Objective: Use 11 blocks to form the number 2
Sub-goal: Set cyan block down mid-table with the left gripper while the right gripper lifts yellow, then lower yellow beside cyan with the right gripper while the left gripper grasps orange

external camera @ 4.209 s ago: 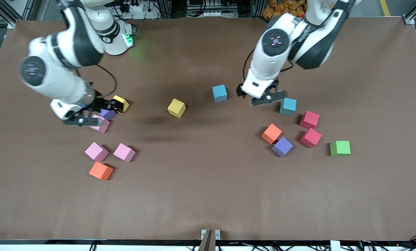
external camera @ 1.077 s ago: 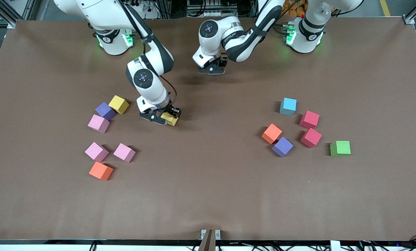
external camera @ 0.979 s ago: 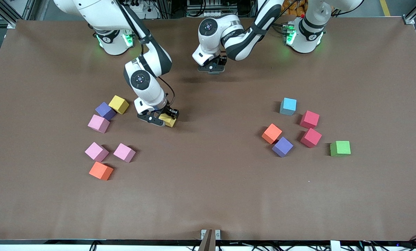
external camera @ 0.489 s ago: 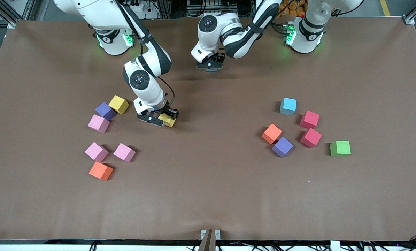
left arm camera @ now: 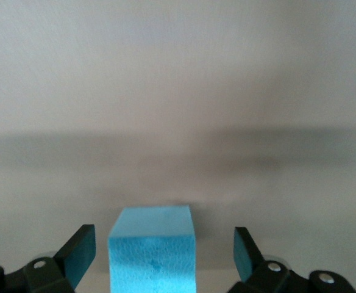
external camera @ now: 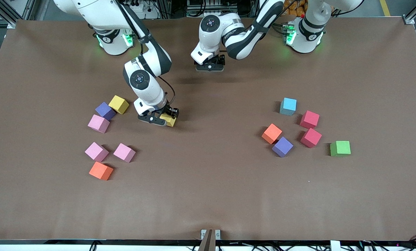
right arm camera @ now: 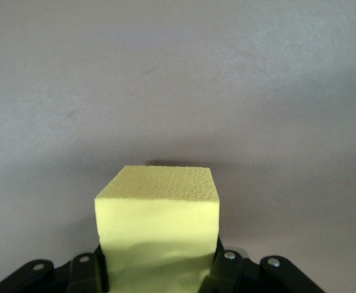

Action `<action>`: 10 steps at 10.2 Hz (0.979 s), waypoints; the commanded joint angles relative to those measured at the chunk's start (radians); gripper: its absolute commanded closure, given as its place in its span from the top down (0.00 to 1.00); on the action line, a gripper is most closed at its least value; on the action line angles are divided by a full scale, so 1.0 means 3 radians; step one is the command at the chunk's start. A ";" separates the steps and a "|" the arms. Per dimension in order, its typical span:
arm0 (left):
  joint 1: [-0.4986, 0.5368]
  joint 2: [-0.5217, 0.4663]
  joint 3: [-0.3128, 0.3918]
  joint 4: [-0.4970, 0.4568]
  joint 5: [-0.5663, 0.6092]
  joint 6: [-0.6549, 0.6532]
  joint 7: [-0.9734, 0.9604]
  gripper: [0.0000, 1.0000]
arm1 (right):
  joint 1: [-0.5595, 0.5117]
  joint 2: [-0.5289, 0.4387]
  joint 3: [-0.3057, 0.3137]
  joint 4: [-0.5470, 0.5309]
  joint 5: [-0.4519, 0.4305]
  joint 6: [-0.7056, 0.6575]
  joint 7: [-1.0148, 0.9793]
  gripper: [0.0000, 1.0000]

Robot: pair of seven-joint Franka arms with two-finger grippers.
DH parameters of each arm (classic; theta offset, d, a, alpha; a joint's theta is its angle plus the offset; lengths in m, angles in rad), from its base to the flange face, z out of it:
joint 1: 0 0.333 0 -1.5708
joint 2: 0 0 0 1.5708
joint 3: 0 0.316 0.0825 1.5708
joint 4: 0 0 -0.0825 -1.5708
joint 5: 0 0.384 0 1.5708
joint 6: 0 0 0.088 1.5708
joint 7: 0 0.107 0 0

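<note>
blocks lie in two loose clusters on the brown table, so no number 2 exists yet. starting at the right arm's end: three pink cubes, an orange one, a purple one and a yellow one sit scattered. next along, the right gripper has its fingers clamped on a second yellow block, low over bare table. toward the middle, the left gripper has its fingers spread wide with a light blue block standing free between them, touching neither, close to the robots' bases. at the left arm's end sit another light blue cube, two red, an orange, a purple and the green cube.

risks, as i judge them: if the left arm lifts off crooked, a finger could clip the blue block and twist it. the yellow one could land skewed if released tilted. the matte covering looks grippy, with soft creases. cables and racks crowd the room's edge.
</note>
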 commanded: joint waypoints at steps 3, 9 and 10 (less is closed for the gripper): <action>0.0535 -0.0667 0.0117 -0.0066 0.0085 -0.0342 -0.0098 1.00 | 0.0039 -0.0118 0.0027 -0.0002 0.0001 -0.0055 -0.1461 0.07; 0.0603 -0.0484 0.1511 0.0245 0.0096 -0.0337 0.0437 1.00 | 0.0279 -0.0388 0.0032 -0.0022 -0.0020 -0.0504 -0.3769 0.00; 0.0603 -0.0347 0.1670 0.0311 0.0096 -0.0337 0.0652 1.00 | 0.0371 -0.0434 0.0032 -0.0022 -0.0025 -0.0647 -0.3949 0.00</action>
